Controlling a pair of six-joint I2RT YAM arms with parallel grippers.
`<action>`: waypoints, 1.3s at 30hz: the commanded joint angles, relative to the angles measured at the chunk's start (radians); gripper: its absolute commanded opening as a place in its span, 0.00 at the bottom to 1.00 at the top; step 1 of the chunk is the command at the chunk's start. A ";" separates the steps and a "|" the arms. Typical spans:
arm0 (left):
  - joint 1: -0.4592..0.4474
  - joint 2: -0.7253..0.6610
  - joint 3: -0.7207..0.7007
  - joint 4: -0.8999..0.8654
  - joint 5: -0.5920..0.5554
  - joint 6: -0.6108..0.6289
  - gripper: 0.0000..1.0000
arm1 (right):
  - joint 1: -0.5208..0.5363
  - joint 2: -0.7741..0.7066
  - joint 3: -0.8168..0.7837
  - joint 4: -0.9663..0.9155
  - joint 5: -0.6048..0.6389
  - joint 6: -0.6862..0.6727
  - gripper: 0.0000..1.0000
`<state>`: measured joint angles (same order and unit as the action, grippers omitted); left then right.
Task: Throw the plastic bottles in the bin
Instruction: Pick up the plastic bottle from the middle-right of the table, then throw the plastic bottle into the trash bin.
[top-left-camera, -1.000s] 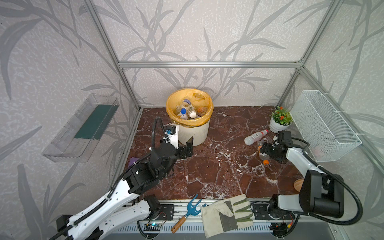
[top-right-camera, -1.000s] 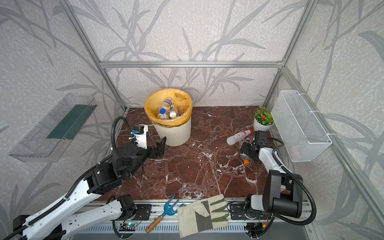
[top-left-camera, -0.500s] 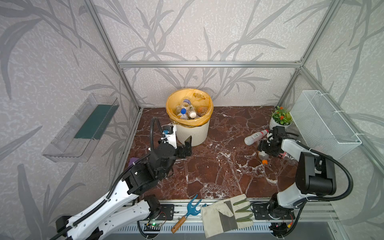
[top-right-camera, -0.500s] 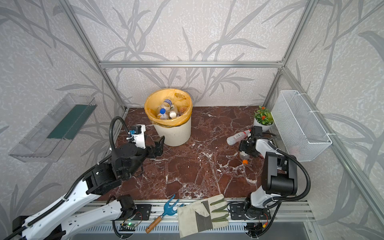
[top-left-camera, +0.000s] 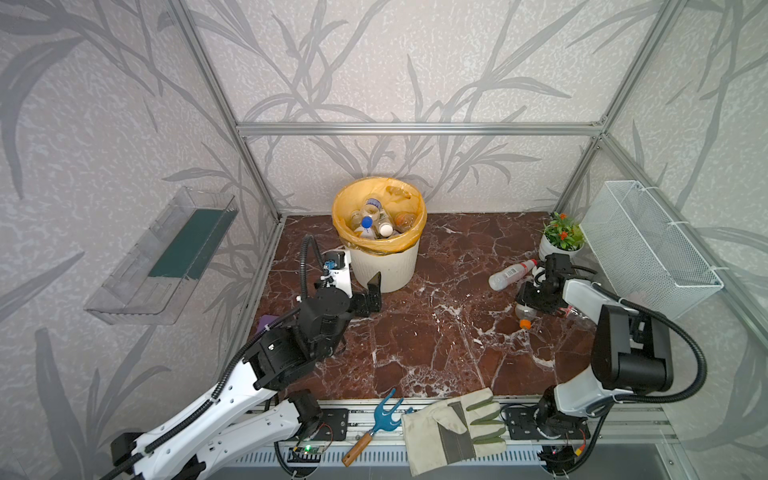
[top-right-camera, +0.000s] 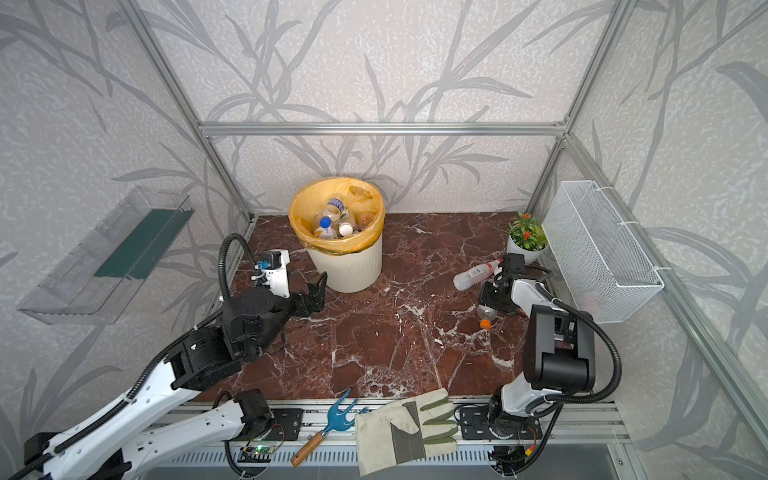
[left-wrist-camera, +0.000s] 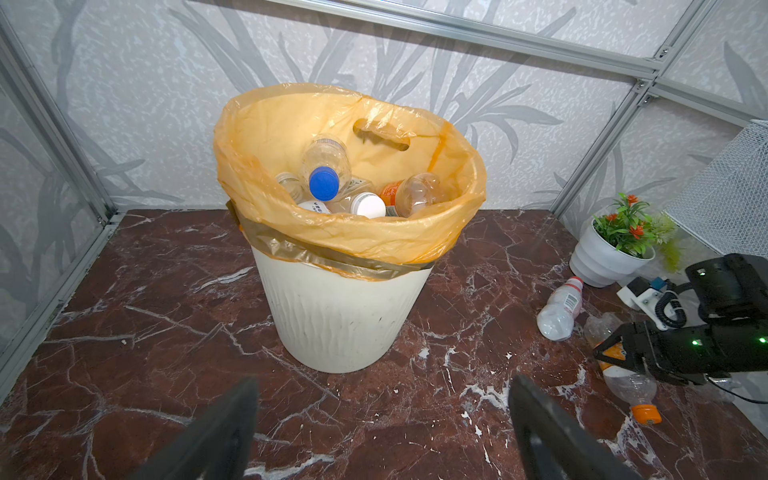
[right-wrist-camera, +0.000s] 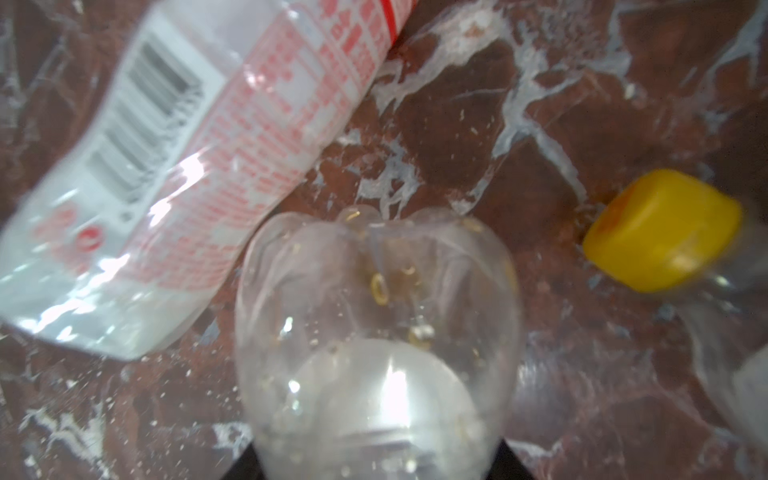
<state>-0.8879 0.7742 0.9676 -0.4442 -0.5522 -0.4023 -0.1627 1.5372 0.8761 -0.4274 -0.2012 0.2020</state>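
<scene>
**Right fingers** (top-left-camera: 528, 302): closed across the body of a clear bottle (right-wrist-camera: 374, 324) that lies on its side on the bench (top-left-camera: 415, 332). In the right wrist view a dark finger presses each flank and the lobed base juts out beyond the fingertips. A pinch across the round body is judged the most direct hold a lying bottle offers from above.

Just beside these fingers on one side lies a red-labelled bottle (top-left-camera: 509, 274). On the other side is an orange-capped bottle (top-left-camera: 524, 322), which is not between the fingers. The red-labelled bottle's white panel carries a barcode, a round red mark and rows of red print, too blurred to read.

**Left fingers** (top-left-camera: 371, 296): spread wide and empty, well apart from the right fingers, with the bin (left-wrist-camera: 340, 316) directly ahead of them. This is judged a standby posture that leaves the rim unobstructed.

The bin is cream and ribbed, lined with an orange bag. It already holds several binned bottles (left-wrist-camera: 324, 166), among them a blue cap, a white cap and an orange label, with lettering too small to read. It stands well apart from the right fingers, so the gripped bottle must be carried across the bench.
</scene>
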 joint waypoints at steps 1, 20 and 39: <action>0.003 -0.015 0.012 -0.028 -0.038 -0.024 0.93 | 0.002 -0.174 -0.022 -0.042 -0.063 0.031 0.48; 0.030 -0.064 -0.043 -0.135 -0.199 -0.225 0.94 | 0.455 -0.523 0.237 0.121 -0.129 0.342 0.49; 0.073 -0.107 -0.002 -0.300 -0.154 -0.250 0.94 | 0.716 0.486 1.678 -0.359 -0.107 0.167 0.98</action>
<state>-0.8196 0.6800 0.9405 -0.7048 -0.7002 -0.6449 0.5674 2.0922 2.5336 -0.6655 -0.3218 0.4213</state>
